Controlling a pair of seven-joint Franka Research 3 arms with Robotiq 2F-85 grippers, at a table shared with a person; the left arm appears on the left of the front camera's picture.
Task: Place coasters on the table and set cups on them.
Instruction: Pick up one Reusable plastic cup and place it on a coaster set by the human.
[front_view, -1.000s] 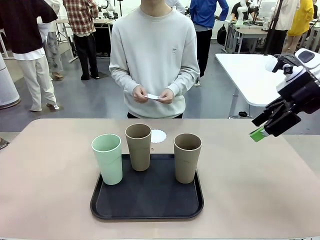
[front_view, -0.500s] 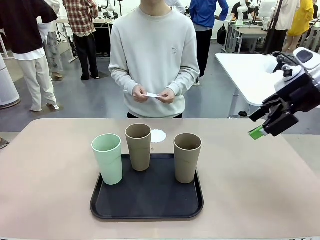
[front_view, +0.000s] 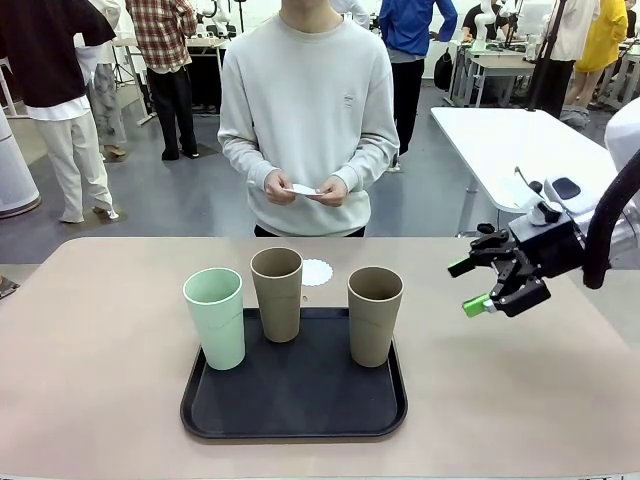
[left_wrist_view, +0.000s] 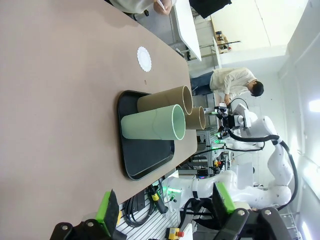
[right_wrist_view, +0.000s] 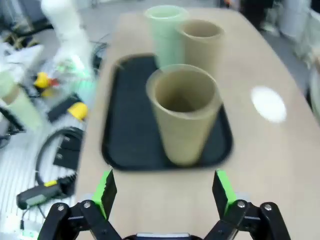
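While the left gripper (left_wrist_view: 165, 205) hangs over the near left part of the table (front_view: 90, 360), its green-padded fingers stand wide apart with nothing between them. From there the beige top runs off to the black tray (front_view: 294, 400), which lies flat at the middle of the near side.

The mint cup (front_view: 214, 318) stands upright on the tray's left side, close to the left rim. Just beside it, further back at the tray's far edge, the middle tan cup (front_view: 277, 294) stands upright too; whether the two touch I cannot tell.

Beyond the tray's far edge one coaster (front_view: 318, 272) lies flat on the bare table, partly hidden behind the middle tan cup, between that cup and the next.

Above it, at the far side, the person's hands (front_view: 281, 187) are held together at the waist and pinch a thin white paper (front_view: 305, 189) between the fingers. Whether it is one sheet or more I cannot tell.

The right tan cup (front_view: 375, 315) stands upright on the tray's right side, apart from the other two.

Further right, well clear of the tray, the right gripper (front_view: 468, 287) hangs above the table and points toward the cups. Its fingers are spread and grip nothing. The right wrist view is blurred, yet it shows the right tan cup nearest, framed in the gap between the two green pads, with the other two cups behind it and the coaster off to one side on the table.
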